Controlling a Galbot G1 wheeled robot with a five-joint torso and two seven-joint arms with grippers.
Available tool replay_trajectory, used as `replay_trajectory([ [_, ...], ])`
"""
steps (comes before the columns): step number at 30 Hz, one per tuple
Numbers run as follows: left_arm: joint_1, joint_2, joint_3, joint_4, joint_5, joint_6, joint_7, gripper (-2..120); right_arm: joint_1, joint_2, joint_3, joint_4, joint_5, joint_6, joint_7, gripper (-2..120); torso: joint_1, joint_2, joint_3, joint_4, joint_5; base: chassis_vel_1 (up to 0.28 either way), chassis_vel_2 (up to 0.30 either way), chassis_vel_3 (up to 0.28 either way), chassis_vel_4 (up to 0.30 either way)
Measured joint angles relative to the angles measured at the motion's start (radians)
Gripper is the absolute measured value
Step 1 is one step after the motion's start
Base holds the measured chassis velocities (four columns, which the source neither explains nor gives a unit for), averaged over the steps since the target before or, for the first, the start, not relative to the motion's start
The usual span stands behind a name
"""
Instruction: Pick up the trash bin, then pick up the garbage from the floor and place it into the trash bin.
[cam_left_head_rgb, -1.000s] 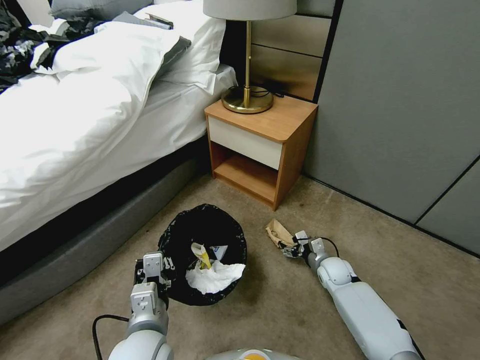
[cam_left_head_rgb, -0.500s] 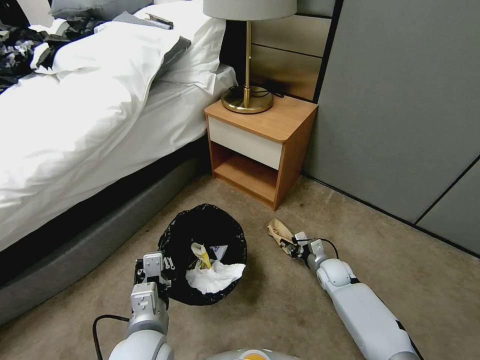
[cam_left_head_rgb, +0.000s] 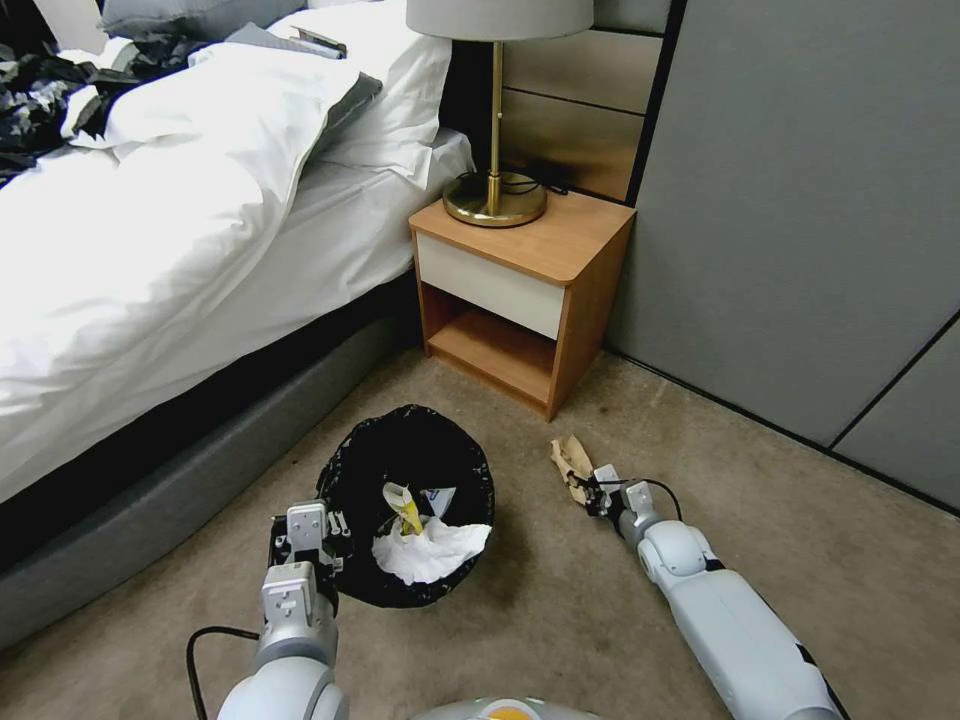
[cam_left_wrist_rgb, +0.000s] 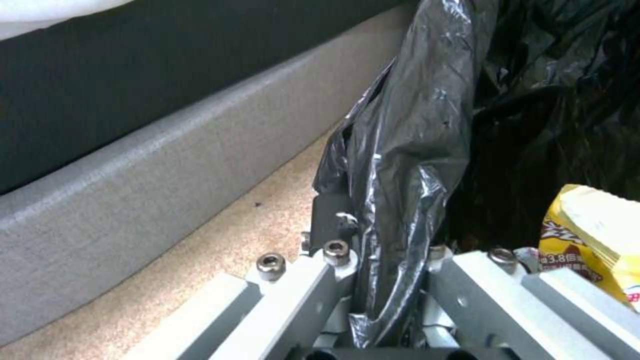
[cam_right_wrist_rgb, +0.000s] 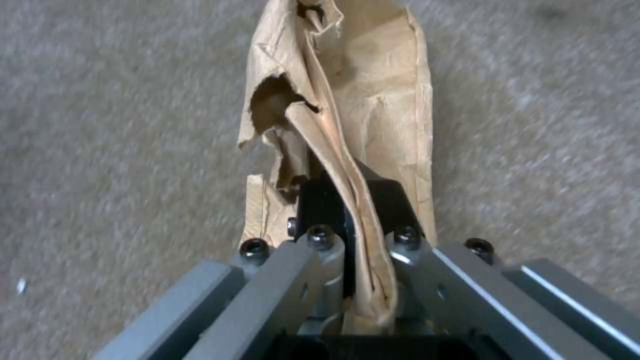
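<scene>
The trash bin (cam_left_head_rgb: 408, 470), lined with a crinkly black bag, stands on the carpet in front of me, holding white tissue (cam_left_head_rgb: 425, 555) and a yellow wrapper (cam_left_head_rgb: 405, 510). My left gripper (cam_left_head_rgb: 325, 535) is shut on the bin's near-left rim; the left wrist view has the black liner (cam_left_wrist_rgb: 400, 165) pinched between its jaws and the yellow wrapper (cam_left_wrist_rgb: 597, 235) inside. To the bin's right, my right gripper (cam_left_head_rgb: 590, 490) is shut on a piece of garbage, crumpled brown paper (cam_left_head_rgb: 572, 462), held low at the carpet. In the right wrist view the brown paper (cam_right_wrist_rgb: 347, 125) is clamped between the jaws.
A wooden nightstand (cam_left_head_rgb: 520, 290) with a brass lamp (cam_left_head_rgb: 495, 195) stands beyond the bin. The bed (cam_left_head_rgb: 180, 220) and its grey base (cam_left_head_rgb: 180, 480) run along the left. A grey wall (cam_left_head_rgb: 800, 200) closes the right. A black cable (cam_left_head_rgb: 200, 650) lies by my left arm.
My right gripper has closed on the brown paper, and the paper is now folded and narrower. The left gripper and bin have hardly moved.
</scene>
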Motion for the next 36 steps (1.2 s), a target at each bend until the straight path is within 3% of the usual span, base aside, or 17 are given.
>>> replay_trajectory([
  [8, -0.001, 0.003, 0.000, -0.002, -0.001, 0.000, 0.000, 1, -0.033, -0.012, 0.014, 0.136, 0.044, 0.039, 0.040, 0, 0.000, 0.000, 0.000, 0.0000, -0.0001, 0.000, 0.000, 0.000, 0.000],
  [10, -0.002, 0.005, 0.000, -0.002, -0.003, 0.000, 0.000, 1, -0.075, -0.030, 0.022, 0.280, 0.078, 0.046, 0.047, 0, 0.000, 0.000, 0.000, -0.0001, -0.0001, 0.000, 0.000, 0.000, 0.000],
  [11, -0.002, 0.005, 0.000, -0.002, -0.003, 0.000, 0.000, 1, -0.075, -0.030, 0.022, 0.280, 0.078, 0.046, 0.047, 0, 0.000, 0.000, 0.000, -0.0001, -0.0001, 0.000, 0.000, 0.000, 0.000],
  [14, -0.004, 0.008, 0.000, 0.001, -0.004, 0.001, 0.000, 1, -0.152, -0.056, 0.031, 0.516, 0.137, 0.093, 0.033, 0, 0.000, 0.000, 0.000, -0.0002, 0.0000, 0.000, 0.000, 0.000, 0.000],
  [15, -0.004, 0.008, 0.000, 0.001, -0.004, 0.001, 0.000, 1, -0.152, -0.056, 0.031, 0.516, 0.137, 0.093, 0.033, 0, 0.000, 0.000, 0.000, -0.0002, 0.0000, 0.000, 0.000, 0.000, 0.000],
  [18, -0.005, 0.009, 0.004, 0.002, -0.004, 0.001, 0.000, 1, -0.214, -0.081, 0.033, 0.726, 0.200, 0.161, -0.027, 0, 0.000, 0.000, 0.000, 0.0001, -0.0002, 0.000, 0.000, 0.000, 0.000],
  [19, -0.005, 0.009, 0.004, 0.002, -0.004, 0.001, 0.000, 1, -0.214, -0.081, 0.033, 0.726, 0.200, 0.161, -0.027, 0, 0.000, 0.000, 0.000, 0.0001, -0.0002, 0.000, 0.000, 0.000, 0.000],
  [22, -0.004, 0.011, 0.005, 0.002, -0.004, 0.001, 0.001, 1, -0.279, -0.117, 0.019, 0.913, 0.239, 0.220, -0.107, 0, 0.000, 0.000, 0.000, 0.0001, 0.0000, 0.000, 0.000, 0.000, 0.000],
  [29, -0.004, 0.010, 0.005, 0.003, -0.004, 0.001, 0.001, 1, -0.369, -0.191, -0.061, 1.085, 0.225, 0.244, -0.137, 0, 0.000, 0.000, 0.000, 0.0000, -0.0002, 0.000, 0.000, 0.000, 0.000],
  [36, -0.009, 0.006, 0.006, 0.001, -0.003, 0.002, 0.001, 1, -0.408, -0.225, -0.150, 1.081, 0.164, 0.260, -0.142, 0, 0.000, 0.000, 0.000, 0.0000, -0.0001, 0.000, 0.000, 0.000, 0.000],
])
